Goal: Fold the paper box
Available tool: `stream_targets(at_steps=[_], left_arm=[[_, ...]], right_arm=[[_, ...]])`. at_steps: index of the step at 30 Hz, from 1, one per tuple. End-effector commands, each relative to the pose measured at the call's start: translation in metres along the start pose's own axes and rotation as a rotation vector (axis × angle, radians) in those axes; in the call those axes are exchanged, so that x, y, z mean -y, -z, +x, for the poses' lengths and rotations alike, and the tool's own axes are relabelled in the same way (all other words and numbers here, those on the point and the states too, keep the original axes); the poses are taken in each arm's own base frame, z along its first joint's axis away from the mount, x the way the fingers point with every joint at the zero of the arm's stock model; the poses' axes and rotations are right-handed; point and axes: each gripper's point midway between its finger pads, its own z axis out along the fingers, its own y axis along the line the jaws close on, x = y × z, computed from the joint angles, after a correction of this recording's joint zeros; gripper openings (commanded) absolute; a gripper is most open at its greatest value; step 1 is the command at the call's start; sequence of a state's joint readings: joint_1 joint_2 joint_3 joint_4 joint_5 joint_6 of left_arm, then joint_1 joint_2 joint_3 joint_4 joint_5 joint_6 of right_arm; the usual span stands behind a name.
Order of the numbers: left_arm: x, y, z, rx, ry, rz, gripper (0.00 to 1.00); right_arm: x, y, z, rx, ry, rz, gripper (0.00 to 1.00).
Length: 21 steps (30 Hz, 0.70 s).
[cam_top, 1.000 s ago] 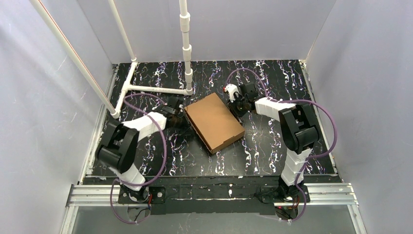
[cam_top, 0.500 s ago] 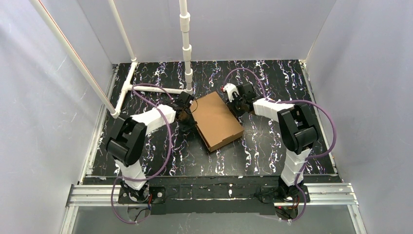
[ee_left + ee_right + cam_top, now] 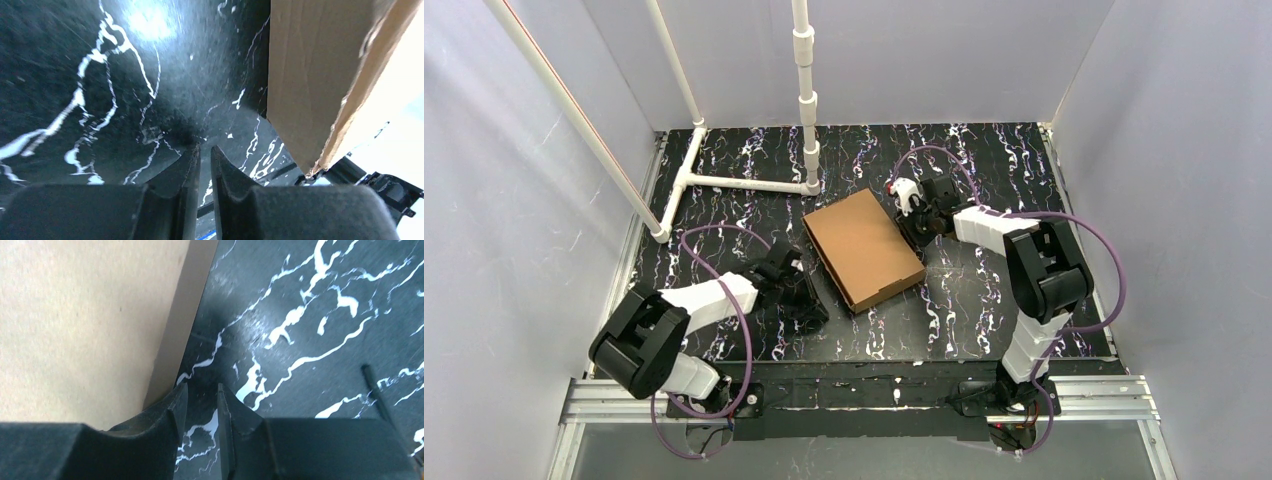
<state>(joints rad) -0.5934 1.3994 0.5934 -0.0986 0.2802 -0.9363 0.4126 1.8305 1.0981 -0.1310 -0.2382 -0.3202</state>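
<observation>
Both grippers carry nothing: the paper box (image 3: pixel 864 250) lies closed and flat mid-bench (image 3: pixel 984 170), apparently already folded. The left gripper (image 3: pixel 812 312) sits apart at its 8 o'clock, jaws barely parted. The right gripper (image 3: pixel 916 228), jaws slightly spread, waits just beside the 2 o'clock edge, probably to steady it.

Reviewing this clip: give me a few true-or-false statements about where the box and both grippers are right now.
1. The box lies closed on the table. True.
2. The left gripper grips the box. False: it hovers over bare table beside the box, with nothing between its fingers.
3. The right gripper is at the box's edge. True.
4. The white pipe frame rests on the box. False: it stands at the table's far left, apart from the box.
</observation>
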Motion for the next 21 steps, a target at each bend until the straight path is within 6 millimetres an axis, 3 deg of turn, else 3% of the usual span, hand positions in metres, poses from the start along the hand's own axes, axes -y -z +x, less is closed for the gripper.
stream_targets(at_steps=[1,12,16,21], left_arm=[[0.031,-0.001,0.001,0.002,0.037,0.1,0.12],[0.092,-0.029,-0.012,-0.038,0.038,-0.01,0.05],[0.085,-0.029,-0.005,-0.081,0.05,-0.101,0.04],[0.054,-0.016,-0.002,-0.031,0.02,-0.184,0.06]], right_arm=[[-0.004,0.012,-0.002,0.034,0.004,0.005,0.37],[-0.036,-0.007,0.005,-0.003,0.023,-0.048,0.36],[-0.032,-0.006,0.003,-0.003,0.032,-0.025,0.37],[-0.018,-0.002,0.002,-0.006,0.036,0.022,0.38]])
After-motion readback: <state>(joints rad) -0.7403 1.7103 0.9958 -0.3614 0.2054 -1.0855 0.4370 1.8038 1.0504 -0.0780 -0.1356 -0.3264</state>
